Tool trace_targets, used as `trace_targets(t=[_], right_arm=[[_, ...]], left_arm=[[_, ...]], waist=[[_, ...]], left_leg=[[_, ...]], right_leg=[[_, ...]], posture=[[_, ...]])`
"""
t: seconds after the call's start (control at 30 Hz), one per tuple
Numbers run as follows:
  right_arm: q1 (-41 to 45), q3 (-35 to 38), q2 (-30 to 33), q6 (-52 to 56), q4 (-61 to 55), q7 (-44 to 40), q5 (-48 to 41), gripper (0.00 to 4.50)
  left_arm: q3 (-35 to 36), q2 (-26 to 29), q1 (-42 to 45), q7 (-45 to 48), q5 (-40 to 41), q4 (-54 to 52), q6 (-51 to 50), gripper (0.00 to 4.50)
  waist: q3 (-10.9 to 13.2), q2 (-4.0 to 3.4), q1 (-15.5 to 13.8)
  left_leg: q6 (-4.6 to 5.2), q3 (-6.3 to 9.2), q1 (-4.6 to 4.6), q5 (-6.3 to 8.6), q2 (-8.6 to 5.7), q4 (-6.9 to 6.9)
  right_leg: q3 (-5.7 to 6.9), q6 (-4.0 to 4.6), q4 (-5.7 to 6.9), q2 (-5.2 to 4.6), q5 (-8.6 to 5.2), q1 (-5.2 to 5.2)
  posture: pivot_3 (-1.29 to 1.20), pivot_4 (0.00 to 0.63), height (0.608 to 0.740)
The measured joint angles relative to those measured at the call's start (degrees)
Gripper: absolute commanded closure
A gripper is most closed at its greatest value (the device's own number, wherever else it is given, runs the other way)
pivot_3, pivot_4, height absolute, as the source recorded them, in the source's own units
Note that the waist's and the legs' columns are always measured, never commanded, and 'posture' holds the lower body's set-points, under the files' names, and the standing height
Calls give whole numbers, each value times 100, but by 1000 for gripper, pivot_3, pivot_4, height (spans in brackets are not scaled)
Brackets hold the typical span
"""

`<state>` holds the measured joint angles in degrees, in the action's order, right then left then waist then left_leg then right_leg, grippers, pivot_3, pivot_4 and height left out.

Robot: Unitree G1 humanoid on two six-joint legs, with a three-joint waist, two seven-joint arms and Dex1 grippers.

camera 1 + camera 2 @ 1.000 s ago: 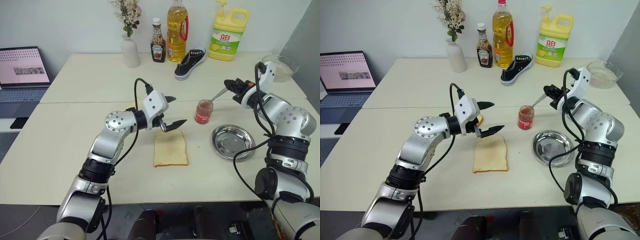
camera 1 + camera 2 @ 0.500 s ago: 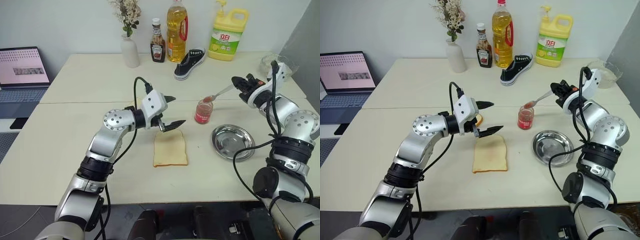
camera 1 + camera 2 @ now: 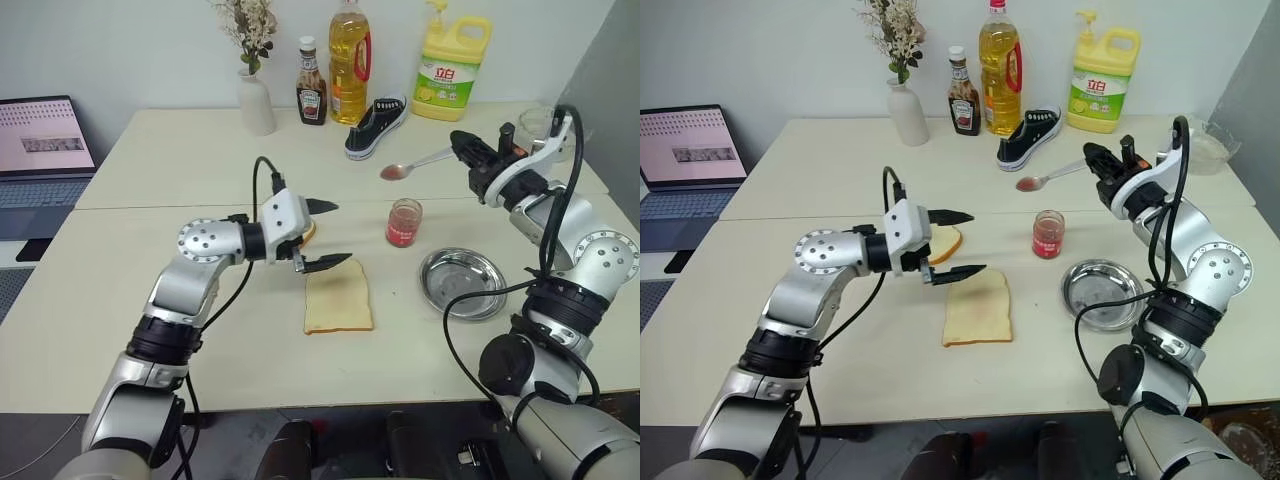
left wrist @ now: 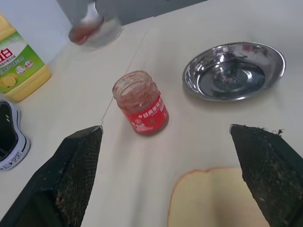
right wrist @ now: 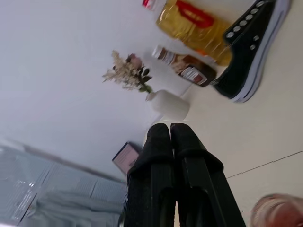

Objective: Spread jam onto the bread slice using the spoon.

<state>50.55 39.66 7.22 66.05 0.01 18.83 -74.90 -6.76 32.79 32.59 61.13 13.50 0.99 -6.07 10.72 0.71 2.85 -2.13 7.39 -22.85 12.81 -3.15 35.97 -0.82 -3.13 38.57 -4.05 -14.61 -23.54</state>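
Note:
My right gripper (image 3: 462,148) is shut on the handle of the spoon (image 3: 415,164) and holds it nearly level in the air. The spoon's bowl carries red jam and hangs beyond the open jam jar (image 3: 403,222), toward the shoe. The bread slice (image 3: 338,297) lies flat on the table in front of the jar. My left gripper (image 3: 335,233) hovers open well above the slice's far edge, with nothing between its fingers. The left wrist view looks past both open fingers (image 4: 78,175) at the jar (image 4: 140,103) and the bread (image 4: 218,198).
A round steel dish (image 3: 463,284) sits right of the bread. A second, yellower slice (image 3: 946,243) lies partly hidden behind my left gripper. Along the back stand a vase (image 3: 256,100), ketchup bottle (image 3: 312,95), oil bottle (image 3: 349,60), detergent jug (image 3: 450,70) and black shoe (image 3: 378,125). A laptop (image 3: 40,140) is far left.
My right gripper has lifted the spoon out of the jar, rolled it, and carried it up and leftward with jam in its bowl. The left gripper has drifted slightly left, still open.

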Motion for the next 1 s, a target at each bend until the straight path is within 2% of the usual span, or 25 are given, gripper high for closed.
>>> trace_targets(t=[0.1,0.23,0.43,0.57,0.73,1.0], right_arm=[[-538,-620,-318,173,-560,592,-928,4471],[-952,-1339,-218,107,-854,1017,-1642,4471],[-1544,-2343,232,1,-1266,976,-1859,4471],[-1609,-3066,739,-54,-1633,240,-1124,4471],[-1747,-4258,1461,-280,-2369,-1050,491,4471],[-1803,-4628,1581,-630,-2627,-1952,1596,4471]], left_arm=[[440,456,-1030,168,602,-1018,-426,0],[912,833,-1829,163,1145,-1887,-968,0],[1526,1251,-3210,95,1564,-2718,-1369,0],[1821,1293,-3902,12,1567,-3030,-1360,0],[2008,1281,-4595,-130,1529,-3128,-1318,0],[2000,1221,-4575,-430,1537,-3332,-1354,0]], waist=[[-1,-2,83],[1,-5,36],[1,-4,22],[1,-5,24],[1,-3,3],[0,-2,-89]], left_leg=[[3,16,1,2,7,-8],[3,15,0,1,-3,1],[4,11,13,1,2,1],[4,6,13,2,5,-1],[3,12,9,2,10,-4],[3,13,7,2,8,-3]], right_leg=[[-6,5,7,2,-3,-9],[-3,5,16,0,-4,-8],[2,9,2,4,-8,10],[5,17,0,5,-14,10],[15,-2,-5,7,-33,9],[13,-3,-11,4,-32,9]], posture=[[0,150,740],[0,150,740],[0,150,740],[0,150,740],[0,150,740],[0,150,740]])
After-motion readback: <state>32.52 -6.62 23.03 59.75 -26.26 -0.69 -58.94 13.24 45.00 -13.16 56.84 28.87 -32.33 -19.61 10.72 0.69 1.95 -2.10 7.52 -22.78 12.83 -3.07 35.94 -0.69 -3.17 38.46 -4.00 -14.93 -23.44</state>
